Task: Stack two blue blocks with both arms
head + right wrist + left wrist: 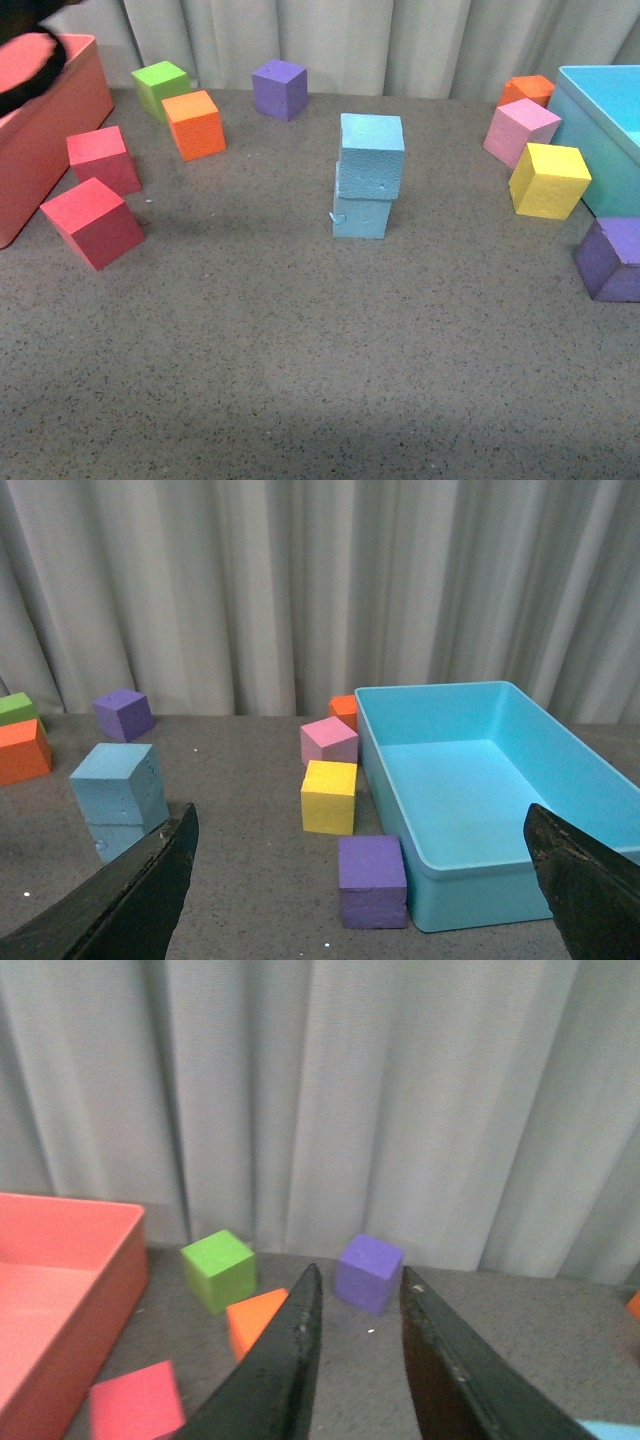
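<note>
At table centre in the front view, the upper blue block (372, 155) sits on the lower blue block (361, 216), slightly offset; stacking appears complete. Left wrist view: left gripper (358, 1305) released, empty. Right wrist view: right gripper (362, 880) spread wide, clear of the stack. Next: verify stability.

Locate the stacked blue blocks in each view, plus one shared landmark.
Front view: blue blocks stand stacked mid-table, the top one slightly askew, with no gripper touching them.
Left wrist view: only a sliver of light blue shows at the bottom right corner, probably the stack.
Right wrist view: the stack sits at the left, just above the near gripper finger.
Shared landmark: the purple cube by the curtain.
</note>
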You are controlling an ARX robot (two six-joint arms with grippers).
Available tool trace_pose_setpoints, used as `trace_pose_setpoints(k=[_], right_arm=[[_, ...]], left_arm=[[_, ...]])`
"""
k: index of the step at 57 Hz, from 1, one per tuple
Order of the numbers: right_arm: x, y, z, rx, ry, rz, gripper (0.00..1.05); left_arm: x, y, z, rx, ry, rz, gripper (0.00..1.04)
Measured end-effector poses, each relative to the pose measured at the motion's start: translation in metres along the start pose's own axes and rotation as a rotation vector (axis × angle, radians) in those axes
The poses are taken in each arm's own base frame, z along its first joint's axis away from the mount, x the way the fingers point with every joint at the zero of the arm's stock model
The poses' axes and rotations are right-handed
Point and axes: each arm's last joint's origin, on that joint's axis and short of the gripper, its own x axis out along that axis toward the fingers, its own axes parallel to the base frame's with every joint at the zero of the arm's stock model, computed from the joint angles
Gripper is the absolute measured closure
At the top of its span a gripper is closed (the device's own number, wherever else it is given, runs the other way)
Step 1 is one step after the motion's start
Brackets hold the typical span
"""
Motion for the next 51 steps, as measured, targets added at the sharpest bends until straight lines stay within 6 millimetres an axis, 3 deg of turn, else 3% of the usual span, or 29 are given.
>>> trace_pose_setpoints(k=[7,11,25,51], right_arm=[[0.000,0.000,0.000,0.000,0.000,0.001,0.10],[0.000,0.000,0.000,0.000,0.000,0.000,0.10],[0.000,0.000,0.000,0.000,0.000,0.001,0.10],[0.000,0.000,0.000,0.000,0.000,0.000,0.10]], left_arm=[[-0.033,0.029,-0.018,0.023,0.048,-0.004,1.01],[-0.051,0.043,-0.024,0.038,0.080,-0.010,1.01],[-0.105,0.081,-0.016,0.037,0.062,-0.003,1.01],[-0.148,0.105,-0.012,0.035,0.063,-0.026,1.01]])
